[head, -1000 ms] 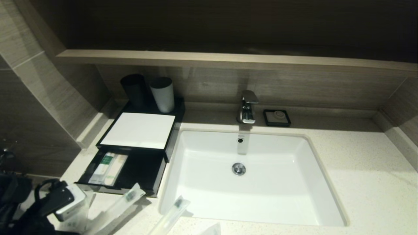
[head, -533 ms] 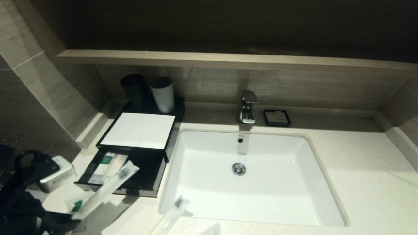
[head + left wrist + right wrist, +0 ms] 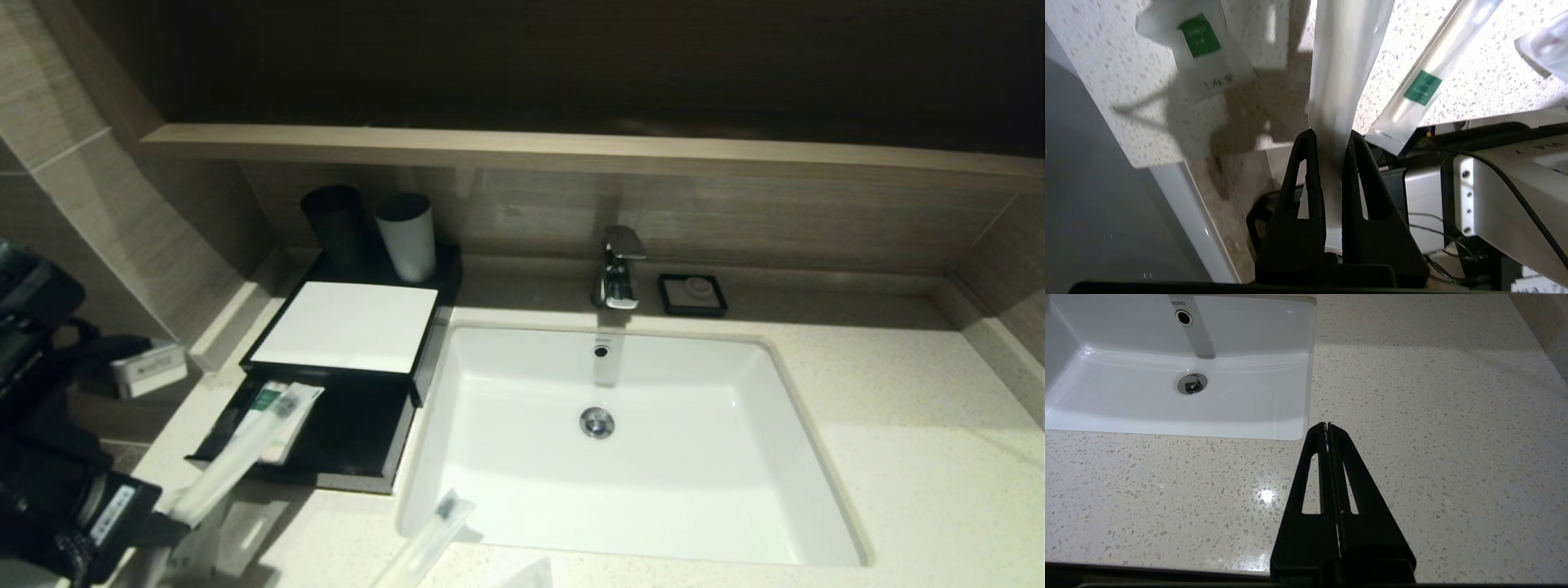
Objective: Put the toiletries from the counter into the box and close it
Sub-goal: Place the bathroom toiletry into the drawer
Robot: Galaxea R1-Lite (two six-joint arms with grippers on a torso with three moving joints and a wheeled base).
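Left arm at the near left counter point(image 3: 898, 457) edge; left gripper point(image 3: 1331, 139) clamped on one end of a long sleeve point(image 3: 245, 449), whose far end reaches over the open drawer point(image 3: 359, 441) of the box point(image 3: 347, 327). The left wrist view shows a sachet point(image 3: 1202, 53) and second sleeve point(image 3: 1425, 81) lying on the counter. Right gripper point(image 3: 1327, 425), fingers pressed together, hovers beside the basin point(image 3: 1167, 355).

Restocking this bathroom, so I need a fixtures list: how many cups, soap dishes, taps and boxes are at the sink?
Cups: 2 (black cup, white cup)
Soap dish: 1
Tap: 1
Box: 1
Total: 5
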